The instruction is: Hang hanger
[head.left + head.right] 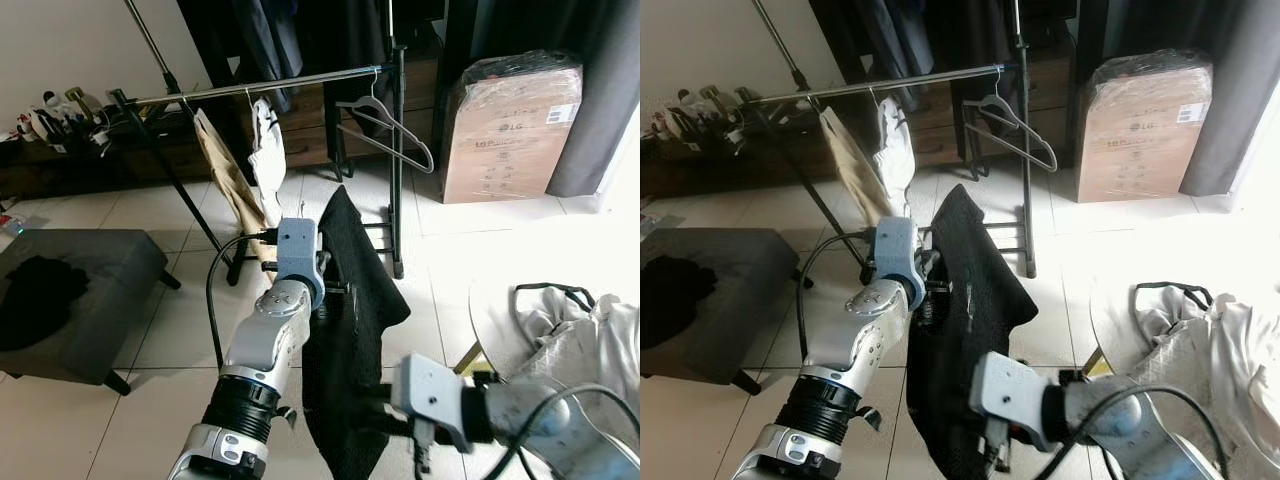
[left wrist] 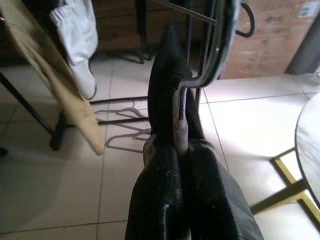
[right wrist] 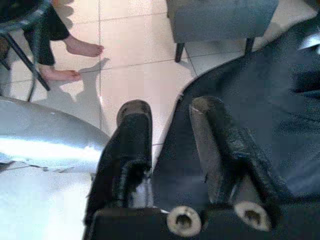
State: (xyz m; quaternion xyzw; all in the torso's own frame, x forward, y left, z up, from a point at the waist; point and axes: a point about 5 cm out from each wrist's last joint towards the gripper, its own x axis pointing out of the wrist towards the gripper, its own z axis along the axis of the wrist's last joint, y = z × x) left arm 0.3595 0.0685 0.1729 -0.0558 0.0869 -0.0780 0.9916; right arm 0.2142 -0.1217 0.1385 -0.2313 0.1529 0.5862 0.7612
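Left gripper (image 2: 181, 150) raised mid-room, fingers pressed together on the grey metal hook of the hanger (image 2: 210, 60), which carries a black garment (image 1: 350, 330). The cloth is matte and slightly coarse, peaked at the top, draping in a long fold toward the floor between the two arms.

Right gripper (image 3: 172, 150) low, at about 5 o'clock from the left one. Its two black fingers stand apart, worn and scuffed at the tips, astride the garment's edge, one over tile and one over cloth. I cannot tell whether either pad touches the fabric.

Clothes rail (image 1: 270, 85) at 12 o'clock: a thin, shiny metal bar running roughly 9 to 3, on dark splayed legs. On it hang a tan garment (image 1: 225, 175), a white garment (image 1: 266, 150) and, toward the 3 o'clock end, an empty wire hanger (image 1: 390, 125). Open bar shows between the white garment and the empty hanger.

Floor is pale glossy tile, bright with glare at 3 o'clock. Free tile lies between the robot and the rail base.

Edges: grey upholstered ottoman (image 1: 75, 300) at 9 o'clock with a dark cloth on it; round table (image 1: 490, 320) at 4 o'clock heaped with pale laundry (image 1: 575, 330); wrapped cardboard box (image 1: 510, 125) at 2 o'clock beside dark curtains. A person's bare feet (image 3: 75, 60) rest on tile, seen from the right wrist.
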